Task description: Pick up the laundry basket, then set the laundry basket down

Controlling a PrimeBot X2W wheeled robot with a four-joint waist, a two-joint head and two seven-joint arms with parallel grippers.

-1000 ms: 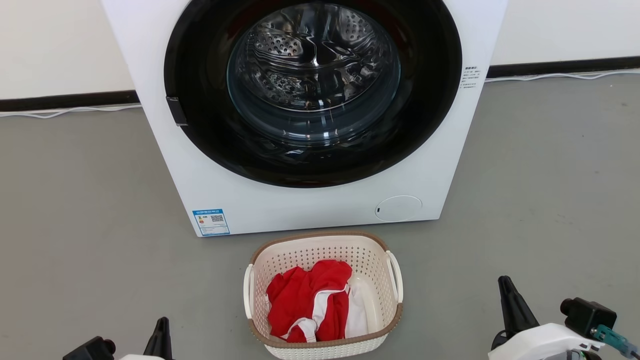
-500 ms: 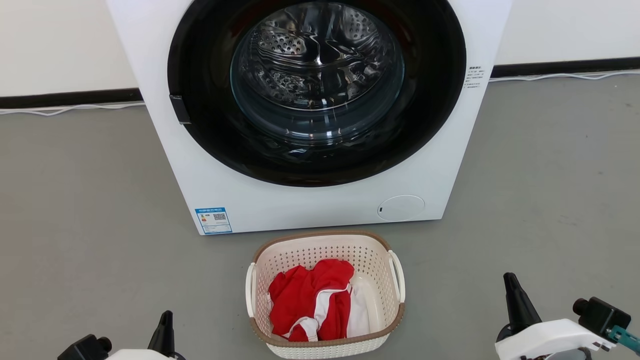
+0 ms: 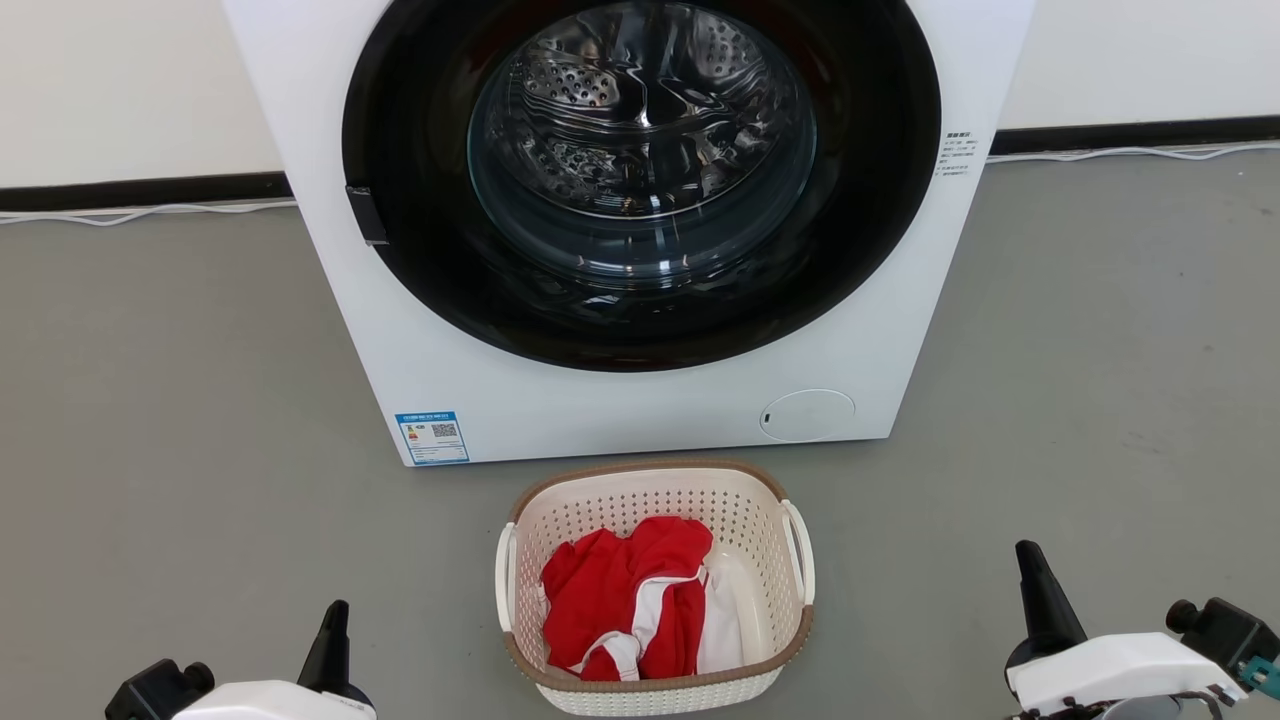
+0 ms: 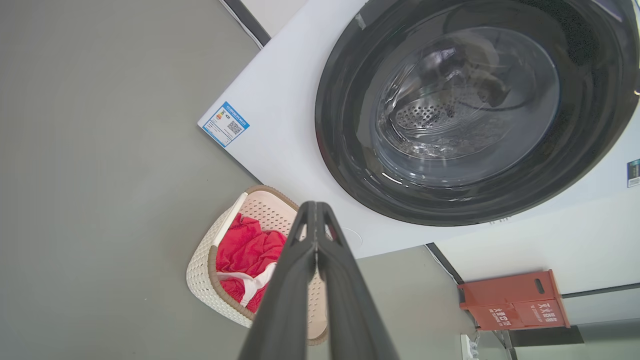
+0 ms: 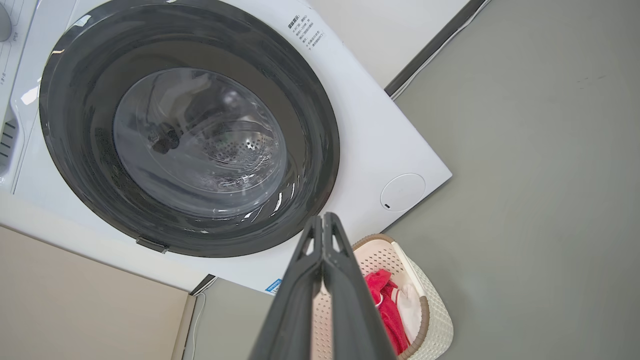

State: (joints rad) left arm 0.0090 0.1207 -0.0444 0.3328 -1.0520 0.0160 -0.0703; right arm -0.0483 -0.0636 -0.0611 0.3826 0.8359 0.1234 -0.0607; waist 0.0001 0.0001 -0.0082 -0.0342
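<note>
The laundry basket [image 3: 640, 510] stands on the grey floor just in front of the washing machine, cream-white and perforated with a brown rim and white loop handles; red and white clothes lie inside. It also appears in the left wrist view [image 4: 210, 255] and the right wrist view [image 5: 430, 310]. My left gripper [image 3: 335, 612] is at the lower left, well apart from the basket, its fingers pressed together and empty [image 4: 315, 206]. My right gripper [image 3: 1028, 555] is at the lower right, likewise apart from the basket, shut and empty [image 5: 322, 217].
A white front-loading washing machine [image 3: 640, 400] with a closed dark round door stands right behind the basket. A white cable [image 3: 140, 212] runs along the wall's dark skirting. An orange-red box [image 4: 512, 300] stands beside the machine. Grey floor [image 3: 180, 420] spreads on both sides.
The whole head view has shifted slightly, so the camera has moved. Both grippers show a little higher in it. The basket stays on the floor.
</note>
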